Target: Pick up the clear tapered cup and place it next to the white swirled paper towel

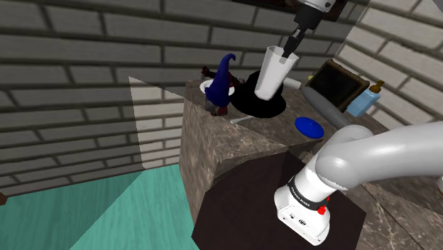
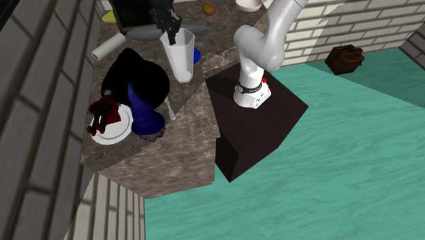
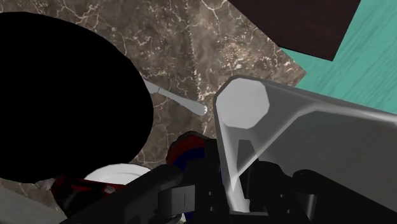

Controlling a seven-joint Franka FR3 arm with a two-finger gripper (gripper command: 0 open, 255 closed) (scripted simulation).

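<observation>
The tapered cup (image 1: 272,71), drawn plain white-grey, hangs a little tilted over the stone counter (image 1: 234,153), close above a big black round thing (image 1: 259,105). My gripper (image 1: 291,47) is shut on the cup's rim from above. In the second exterior view the cup (image 2: 178,54) hangs under the gripper (image 2: 169,24). A white roll (image 2: 107,48), likely the paper towel, lies at the counter's far left there. In the wrist view the fingers (image 3: 149,191) clasp the wall of the cup (image 3: 254,121), gripper (image 3: 232,188).
A blue cone figure (image 1: 224,79) stands beside a white plate (image 2: 114,131) bearing a red thing. A spoon (image 3: 175,98), a blue disc (image 1: 310,126), a long grey object (image 1: 323,106), a blue bottle (image 1: 363,101) and a dark frame (image 1: 334,82) crowd the counter. A brick wall stands behind.
</observation>
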